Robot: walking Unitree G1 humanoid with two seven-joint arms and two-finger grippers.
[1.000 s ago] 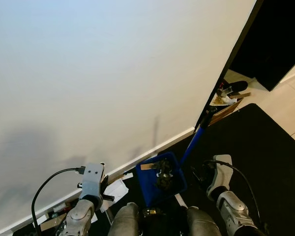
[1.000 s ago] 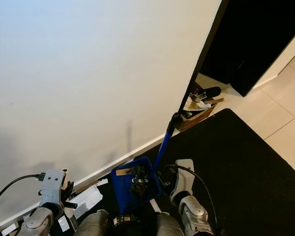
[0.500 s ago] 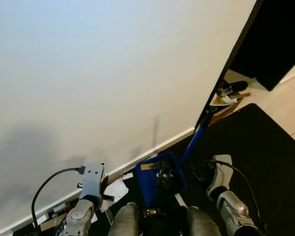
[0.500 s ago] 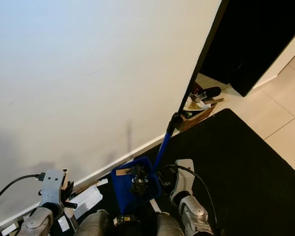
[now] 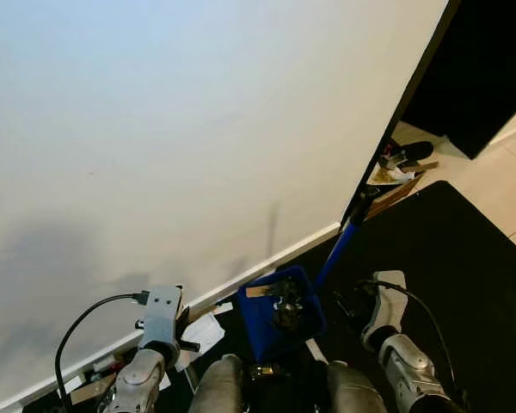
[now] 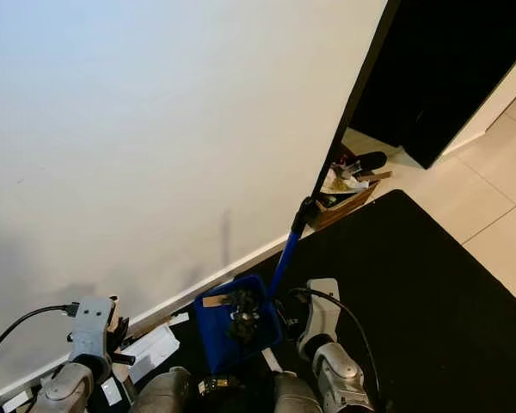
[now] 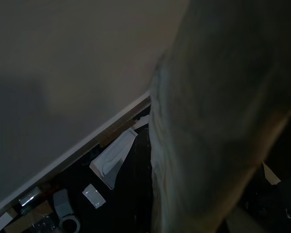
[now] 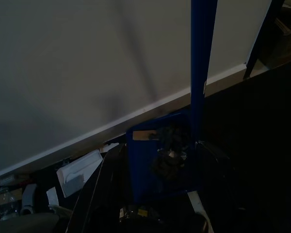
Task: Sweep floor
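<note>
Dustpan (image 5: pixel 279 311), blue and already loaded with dark debris, stands on the black mat (image 5: pixel 464 284) by the skirting, its long handle (image 5: pixel 337 249) upright, clear of the wall. Paper scraps (image 5: pixel 202 331) lie beside it. Both grippers hang low; I can't tell their fingers. A knock could tip the load out.

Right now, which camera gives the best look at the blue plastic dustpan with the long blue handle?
The left eye view: the blue plastic dustpan appears well lit, debris inside, handle upright, clear of the wall. The right eye view shows much the same. The right wrist view is closer but dim. The left wrist view is dark, showing scattered litter.
</note>
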